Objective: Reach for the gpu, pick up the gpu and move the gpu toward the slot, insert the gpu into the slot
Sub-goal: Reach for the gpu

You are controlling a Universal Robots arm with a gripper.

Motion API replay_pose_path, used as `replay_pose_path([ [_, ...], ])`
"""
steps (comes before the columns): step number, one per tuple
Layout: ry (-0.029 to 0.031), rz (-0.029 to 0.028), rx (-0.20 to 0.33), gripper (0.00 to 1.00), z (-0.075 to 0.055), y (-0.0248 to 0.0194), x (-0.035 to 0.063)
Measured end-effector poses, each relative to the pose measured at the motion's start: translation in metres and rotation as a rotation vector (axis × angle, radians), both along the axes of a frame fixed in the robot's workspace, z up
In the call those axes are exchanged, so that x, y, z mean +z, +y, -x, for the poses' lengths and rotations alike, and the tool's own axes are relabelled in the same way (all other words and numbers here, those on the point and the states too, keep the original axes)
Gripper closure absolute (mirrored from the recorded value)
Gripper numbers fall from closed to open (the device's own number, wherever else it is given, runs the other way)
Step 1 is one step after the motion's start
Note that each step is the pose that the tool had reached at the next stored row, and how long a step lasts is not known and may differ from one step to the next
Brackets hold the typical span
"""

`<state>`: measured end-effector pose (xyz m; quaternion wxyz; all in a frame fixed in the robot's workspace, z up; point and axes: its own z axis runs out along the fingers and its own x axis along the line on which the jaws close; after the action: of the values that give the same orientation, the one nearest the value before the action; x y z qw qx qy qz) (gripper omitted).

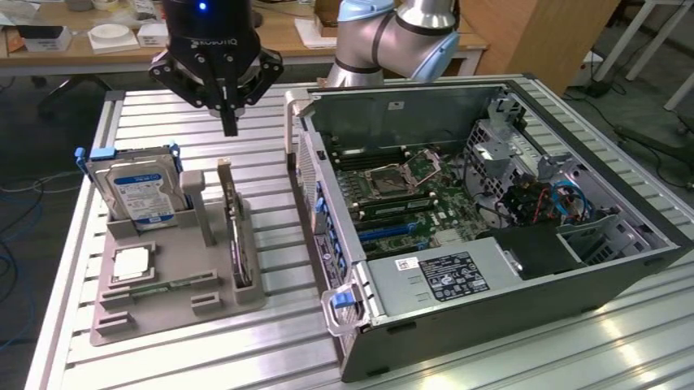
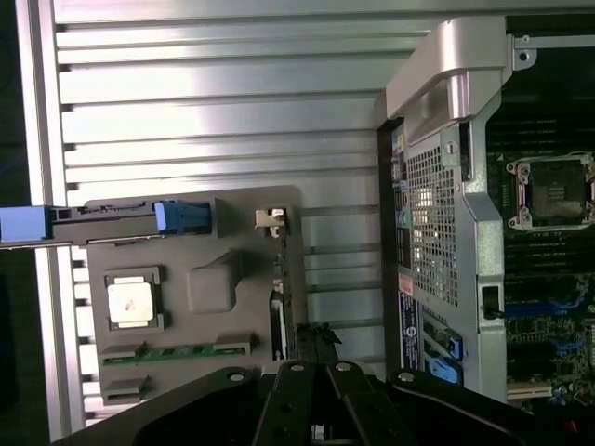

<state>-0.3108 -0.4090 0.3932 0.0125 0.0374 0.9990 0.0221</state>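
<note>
Hand (image 1: pixel 229 126) closed, empty, hanging above the gpu (image 1: pixel 240 248) and clear of it. Card stands on edge in the grey holder (image 1: pixel 162 313) on the worktop (image 1: pixel 141 122), top edge exposed, presumably for a pinch from above. Fan face hidden edge-on. Target slot inside the case (image 1: pixel 488 325) hard to pick out.

slatted metal table (image 1: pixel 162 357) | wooden desk (image 1: pixel 271 36) behind | wooden panel (image 1: pixel 542 32) | floor (image 1: pixel 651 106) dark, possibly carpet

Black gripper (image 1: pixel 229 128), white lettering (image 1: pixel 206 41) and small blue light (image 1: pixel 201 6) near the top. Silvery pins (image 2: pixel 296 369) along black finger links (image 2: pixel 284 404). Silver-grey arm (image 1: pixel 396 36) with pale blue joint cap (image 1: pixel 363 10).
</note>
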Motion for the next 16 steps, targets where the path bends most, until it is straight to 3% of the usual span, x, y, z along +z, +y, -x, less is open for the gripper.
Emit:
replay_pose_path([
  [16, 0.0000, 0.0000, 0.000, 0.90, 0.015, -0.0010, 0.0000],
])
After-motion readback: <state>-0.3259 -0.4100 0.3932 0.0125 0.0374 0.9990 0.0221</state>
